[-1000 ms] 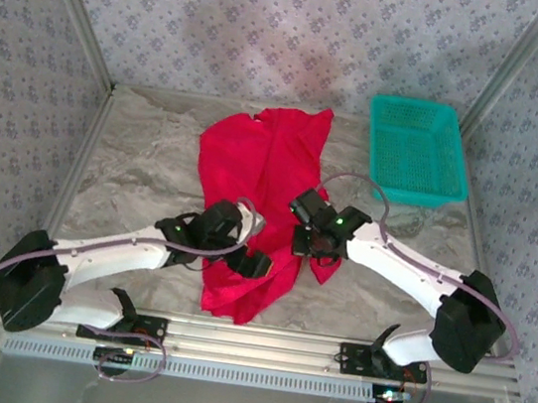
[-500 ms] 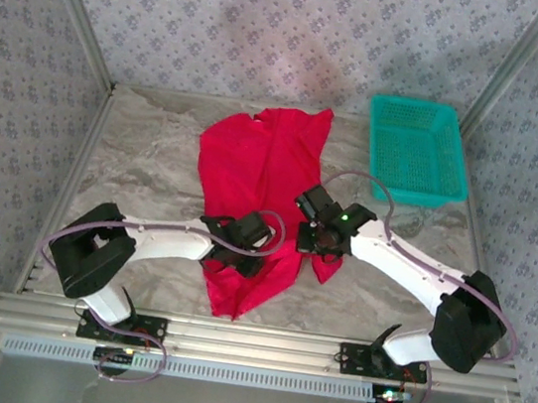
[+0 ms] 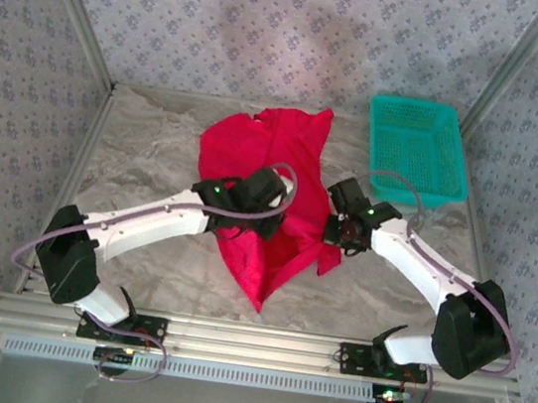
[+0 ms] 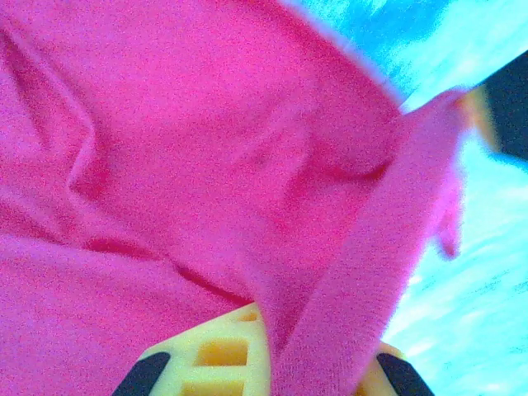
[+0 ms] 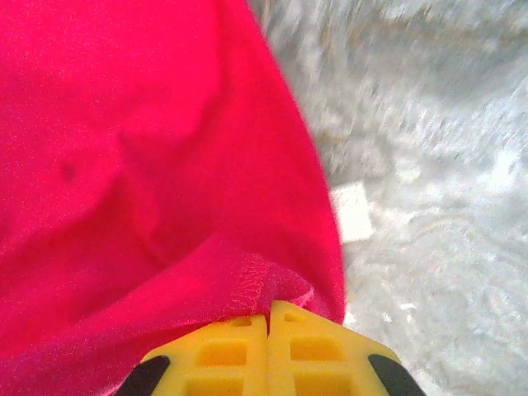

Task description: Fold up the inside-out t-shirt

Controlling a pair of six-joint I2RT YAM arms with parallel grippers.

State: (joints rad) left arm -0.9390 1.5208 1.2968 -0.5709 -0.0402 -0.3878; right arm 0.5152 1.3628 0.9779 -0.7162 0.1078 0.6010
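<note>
Two grippers, both clamped on one bright red soft cloth t-shirt point(image 3: 256, 150), mid grey marbled table point(image 3: 143, 174). The left gripper point(image 3: 266, 225) pinches its left fold, the right gripper point(image 3: 333, 238) its stitched right hem. The shirt's long axis runs far to near, between them.

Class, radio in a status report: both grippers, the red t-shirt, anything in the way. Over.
Left gripper shut on t-shirt. Right gripper shut on t-shirt too. Teal basket far right, apart from cloth.
</note>
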